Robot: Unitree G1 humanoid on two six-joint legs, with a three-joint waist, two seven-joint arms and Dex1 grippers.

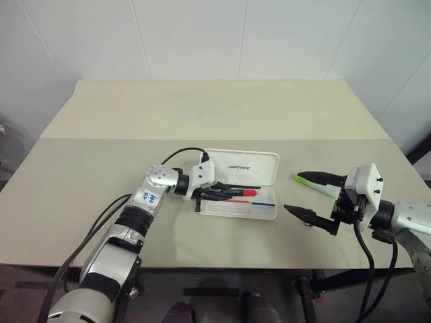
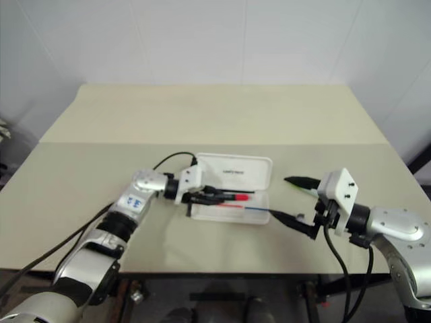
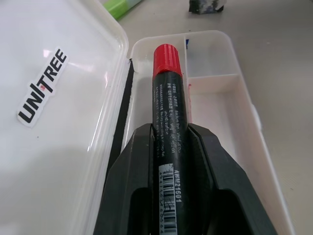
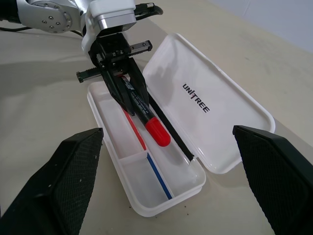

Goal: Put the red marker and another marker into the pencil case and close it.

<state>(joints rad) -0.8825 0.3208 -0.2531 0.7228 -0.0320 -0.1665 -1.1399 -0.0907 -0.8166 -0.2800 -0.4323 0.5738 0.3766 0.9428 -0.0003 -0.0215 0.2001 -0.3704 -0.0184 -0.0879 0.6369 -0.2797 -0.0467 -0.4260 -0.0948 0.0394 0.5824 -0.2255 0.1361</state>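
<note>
on the near part of the table (image 1: 202, 108), the left gripper (image 1: 217, 194) reaches in from about 8 o'clock and is clenched on the red marker (image 1: 236, 193), its two black fingers (image 3: 134, 196) pressed to either side of the black barrel. the marker lies roughly level, its red cap pointing toward 3 o'clock, and it sits over the open tray of the pencil case (image 1: 266, 212); from the left wrist view the cap hangs above the long compartment next to the hinge, and whether the barrel touches the tray floor cannot be told. at about 4 o'clock from the case, the right gripper (image 1: 316, 198) is released, its two black fingers spread wide apart with nothing between them, pointing toward 9 o'clock and standing clear of the case's right end. the pencil case itself is white, with rounded corners and a divided tray carrying a red stripe and a blue stripe along the floor. its lid (image 1: 249, 165) is folded back flat on the table on the far side, toward 12 o'clock, with dark lettering showing on its inner face. just beyond the upper finger of the right gripper, at about 2 o'clock from the case, the light green marker (image 1: 306, 179) lies on the table outside the case, partly hidden by that finger. in the left wrist view a small grey stub (image 3: 205, 6) lies on the table past the far end of the case.
</note>
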